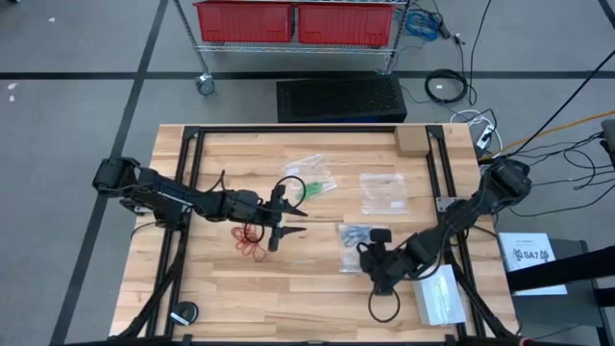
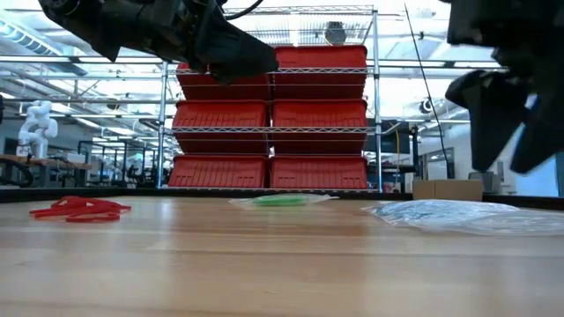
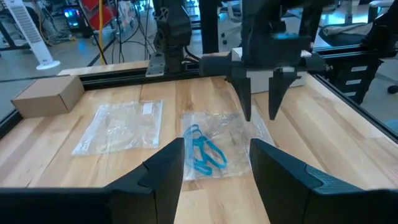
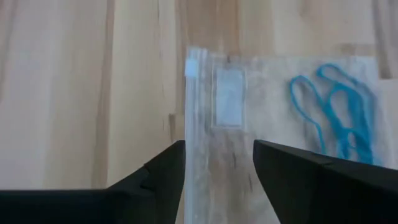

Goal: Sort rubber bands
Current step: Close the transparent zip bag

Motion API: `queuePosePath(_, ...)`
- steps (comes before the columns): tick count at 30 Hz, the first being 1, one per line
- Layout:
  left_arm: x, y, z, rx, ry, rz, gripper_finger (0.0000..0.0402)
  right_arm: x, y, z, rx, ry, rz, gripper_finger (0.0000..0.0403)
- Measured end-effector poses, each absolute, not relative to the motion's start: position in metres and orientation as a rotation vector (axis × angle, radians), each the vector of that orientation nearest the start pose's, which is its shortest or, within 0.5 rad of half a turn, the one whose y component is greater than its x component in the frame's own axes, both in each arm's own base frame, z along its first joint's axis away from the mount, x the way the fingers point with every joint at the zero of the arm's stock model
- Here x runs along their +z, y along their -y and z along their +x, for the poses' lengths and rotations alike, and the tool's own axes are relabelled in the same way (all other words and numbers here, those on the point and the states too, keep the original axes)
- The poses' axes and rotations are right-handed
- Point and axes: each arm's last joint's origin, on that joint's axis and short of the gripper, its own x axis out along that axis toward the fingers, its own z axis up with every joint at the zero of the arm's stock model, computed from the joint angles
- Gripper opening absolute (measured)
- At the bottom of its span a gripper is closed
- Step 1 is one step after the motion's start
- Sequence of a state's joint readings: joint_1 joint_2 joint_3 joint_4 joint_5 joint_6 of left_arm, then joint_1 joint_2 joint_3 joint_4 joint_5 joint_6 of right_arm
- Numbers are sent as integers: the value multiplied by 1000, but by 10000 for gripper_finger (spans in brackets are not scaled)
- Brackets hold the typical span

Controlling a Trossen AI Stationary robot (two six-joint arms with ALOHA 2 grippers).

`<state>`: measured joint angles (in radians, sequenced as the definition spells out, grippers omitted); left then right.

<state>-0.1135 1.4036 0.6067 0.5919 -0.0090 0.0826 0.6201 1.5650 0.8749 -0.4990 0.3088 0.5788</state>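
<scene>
The blue rubber bands lie in or on a clear rectangular plastic bag toward the right of the bench's middle; whether they are fully inside cannot be told. The right gripper hangs just above that bag's near end, its dark fingers apart with nothing between them, so the blue step looks still under way.

The red rubber bands sit loose on the bare wood left of centre, in no bag. The left gripper hovers above them, fingers part open and empty. Gripping the blue bands' bag with the right gripper is probably the next move: the fingers must come down over the thin plastic and close low enough to catch it against the wood.

The green rubber bands rest in or on a second clear bag toward the far edge. A third clear bag lies right of it, seemingly empty.
</scene>
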Motion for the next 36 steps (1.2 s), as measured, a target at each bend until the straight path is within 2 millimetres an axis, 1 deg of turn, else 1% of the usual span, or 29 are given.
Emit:
queuePosePath(6, 211, 33, 283, -118, -203, 95, 190, 144, -162, 239, -30, -1163, -64, 174)
queuePosePath(10, 210, 35, 283, -122, -204, 95, 190, 137, -163, 240, -42, -1175, -66, 172)
queuePosePath(12, 210, 35, 283, -120, -204, 96, 190, 137, -163, 241, -55, -1169, -57, 161)
queuePosePath(15, 210, 35, 283, -117, -204, 98, 190, 137, -163, 241, -58, -1169, -56, 119)
queuePosePath(18, 210, 35, 283, -117, -204, 98, 190, 137, -163, 241, -52, -1171, -57, 55)
queuePosePath(20, 210, 35, 283, -117, -204, 99, 190, 141, -164, 242, -40, -1164, -65, 17)
queuePosePath(21, 210, 35, 283, -117, -204, 103, 190, 145, -165, 243, -33, -1153, -63, 9)
queuePosePath(26, 211, 35, 283, -116, -198, 157, 190, 173, -166, 256, -25, -1120, -55, 6)
queuePosePath(30, 211, 35, 283, -117, -193, 207, 190, 206, -162, 266, -44, -1080, -79, 3)
queuePosePath(36, 211, 41, 282, -164, -188, 211, 190, 255, -152, 283, -70, -1032, -136, 2)
